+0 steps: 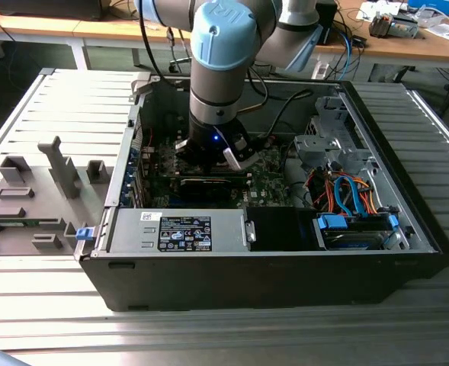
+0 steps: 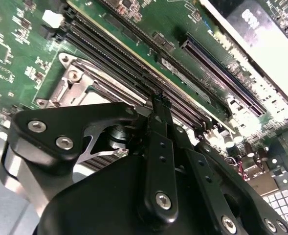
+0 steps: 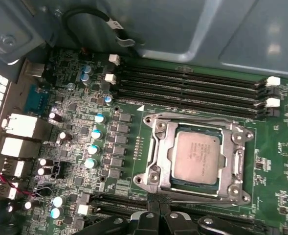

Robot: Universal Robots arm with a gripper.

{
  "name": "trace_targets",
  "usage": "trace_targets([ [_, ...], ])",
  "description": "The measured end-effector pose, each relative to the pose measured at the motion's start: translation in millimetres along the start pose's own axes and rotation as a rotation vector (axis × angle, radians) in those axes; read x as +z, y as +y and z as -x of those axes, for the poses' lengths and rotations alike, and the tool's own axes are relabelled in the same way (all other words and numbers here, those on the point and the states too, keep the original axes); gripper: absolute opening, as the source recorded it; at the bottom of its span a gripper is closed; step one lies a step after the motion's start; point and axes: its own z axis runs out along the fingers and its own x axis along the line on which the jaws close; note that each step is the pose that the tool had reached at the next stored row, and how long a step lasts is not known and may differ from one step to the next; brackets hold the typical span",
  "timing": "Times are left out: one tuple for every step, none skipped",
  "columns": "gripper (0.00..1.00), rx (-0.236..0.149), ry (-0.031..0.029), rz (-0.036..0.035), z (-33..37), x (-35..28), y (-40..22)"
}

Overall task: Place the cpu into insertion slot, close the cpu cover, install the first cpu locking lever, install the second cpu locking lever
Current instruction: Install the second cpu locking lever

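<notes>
The cpu, a square chip with a silver-grey top, lies flat in the insertion slot on the green board. The cpu cover, a silver frame with a cut-out centre, lies down over the chip's edges. Thin metal levers run along two opposite sides of the frame; I cannot tell whether they are latched. My gripper hangs just beside the socket with its black fingers together and nothing between them. In the second wrist view the gripper points at the memory slots, with the socket's corner beside it. In the exterior view the gripper is low inside the computer case.
Long black memory slots run alongside the socket. Capacitors and rear ports stand on its other side. The grey case wall rises behind. A black graphics card, power supply and drive cage with blue cables crowd the case.
</notes>
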Motion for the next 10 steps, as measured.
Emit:
trace_targets([
  [0.11, -0.003, 0.0006, 0.0000, -1.5, 0.3, 0.2],
  [0.11, -0.007, 0.0014, -0.0002, -3.8, 0.7, 0.5],
  [0.11, -0.010, 0.0019, -0.0002, -5.2, 1.0, 0.7],
  [0.11, -0.012, 0.0024, -0.0004, -5.8, 1.0, 0.8],
  [0.11, -0.014, 0.0028, -0.0004, -6.4, 1.2, 0.9],
  [0.11, -0.015, 0.0030, -0.0004, -6.9, 1.4, 1.0],
  [0.11, -0.021, 0.0040, -0.0004, -7.8, 1.8, 1.3],
  [0.11, -0.026, 0.0049, -0.0004, -8.3, 2.4, 2.2],
  [0.11, -0.032, 0.0060, -0.0010, -8.9, 2.9, 3.6],
  [0.11, -0.038, 0.0073, -0.0014, -9.2, 3.5, 5.9],
])
